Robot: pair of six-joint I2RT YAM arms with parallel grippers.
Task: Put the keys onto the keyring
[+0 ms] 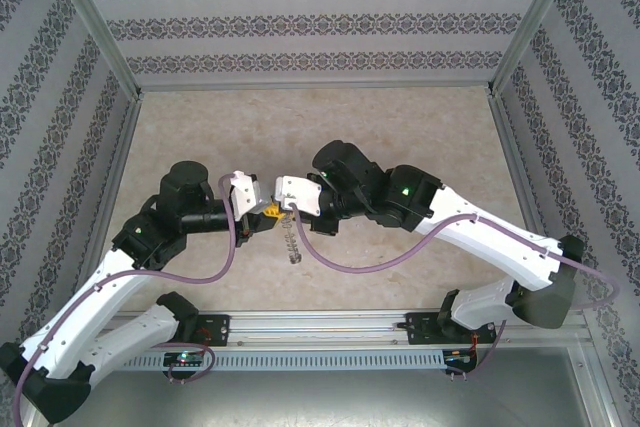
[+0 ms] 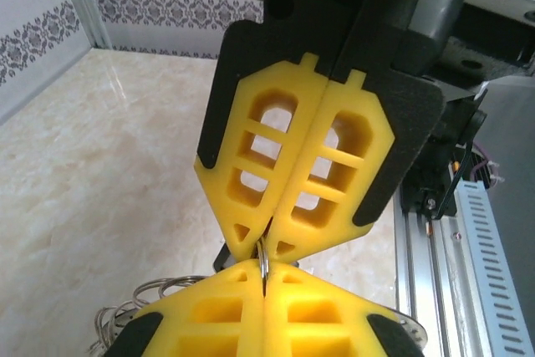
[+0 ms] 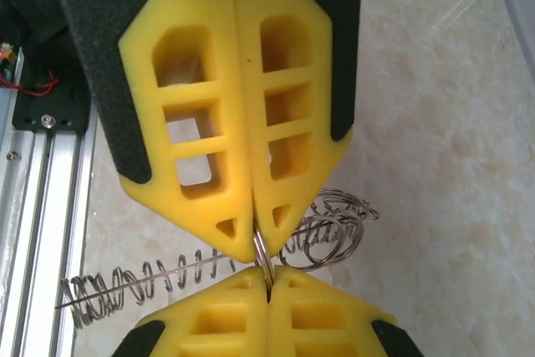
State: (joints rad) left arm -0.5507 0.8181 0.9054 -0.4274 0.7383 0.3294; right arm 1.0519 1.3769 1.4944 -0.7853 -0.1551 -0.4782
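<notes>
Tip to tip, left gripper [image 2: 264, 283] and right gripper [image 3: 269, 283] each pinch the keyring [image 3: 261, 250] edge; evidently steadying it for threading; loops [image 3: 125, 286] dangle.

the left claw [image 2: 264, 280] and right claw [image 3: 269, 283] are matt yellow plastic backed with grainy black. the keyring [image 3: 261, 248] is thin shiny metal, its wire loops [image 3: 330, 232] bright and silvery. the desk [image 2: 100, 173] is glossy and marble-like.

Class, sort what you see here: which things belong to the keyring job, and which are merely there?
Belong to the job:
keyring, pinched edge-on by both grippers
left gripper
right gripper

Merely there:
purple cables
aluminium rail
patterned walls
</notes>
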